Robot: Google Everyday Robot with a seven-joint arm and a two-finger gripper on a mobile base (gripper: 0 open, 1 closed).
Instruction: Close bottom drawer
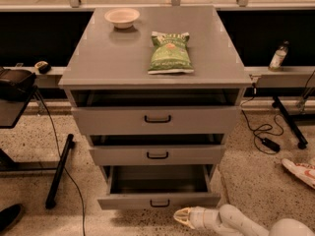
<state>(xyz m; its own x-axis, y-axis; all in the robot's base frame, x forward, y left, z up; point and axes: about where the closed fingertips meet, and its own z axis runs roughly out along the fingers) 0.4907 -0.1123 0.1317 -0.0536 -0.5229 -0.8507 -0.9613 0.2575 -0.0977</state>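
The bottom drawer (pixel 158 199) of the grey cabinet stands pulled out, its deep plain tray showing and its slim front panel carrying a small black loop handle (pixel 160 203). My gripper (pixel 180 217) is at the bottom of the view, low over the floor, just below and to the right of the drawer's front panel. It points left. It is pushing against the panel. The white arm (pixel 236 222) runs off to the lower right.
The middle drawer (pixel 157 154) and top drawer (pixel 157 119) are slightly open. A green snack bag (pixel 170 53) and a small bowl (pixel 122 17) sit on the cabinet top. A black stand leg (pixel 59 171) is at left; cables (pixel 261 134) and a bottle (pixel 277 57) at right.
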